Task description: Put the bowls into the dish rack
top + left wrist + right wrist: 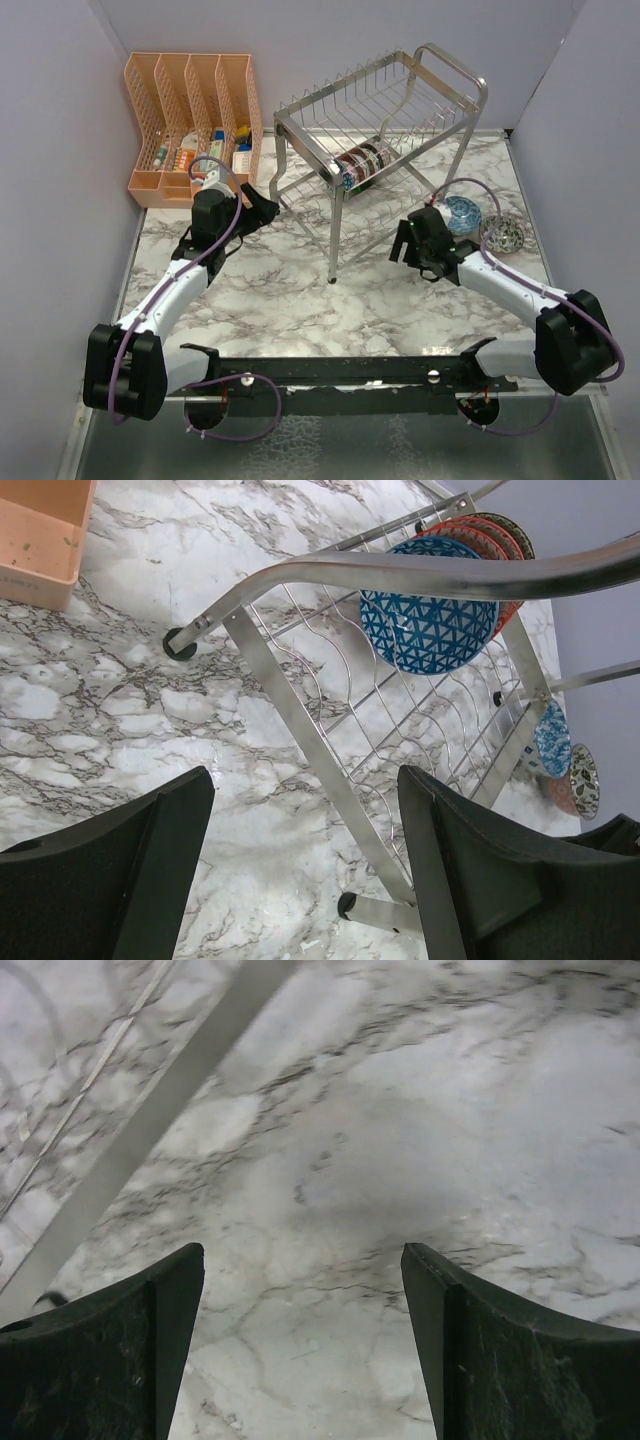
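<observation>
The silver wire dish rack (336, 230) stands at the back centre of the marble table. Several bowls stand on edge in its lower tier (362, 165); in the left wrist view a blue bowl (428, 617) is in front, with red-pink ones (480, 535) behind it. A blue bowl (463, 213) and a greyish bowl (505, 236) lie on the table right of the rack. My left gripper (264, 211) is open and empty by the rack's left legs (305, 775). My right gripper (401, 246) is open and empty above bare table (302, 1250), just left of the loose bowls.
An orange slotted organiser (193, 120) with small bottles stands at the back left; its corner shows in the left wrist view (40, 530). Purple walls close in the back and sides. A rack rail (150, 1130) runs left of my right gripper.
</observation>
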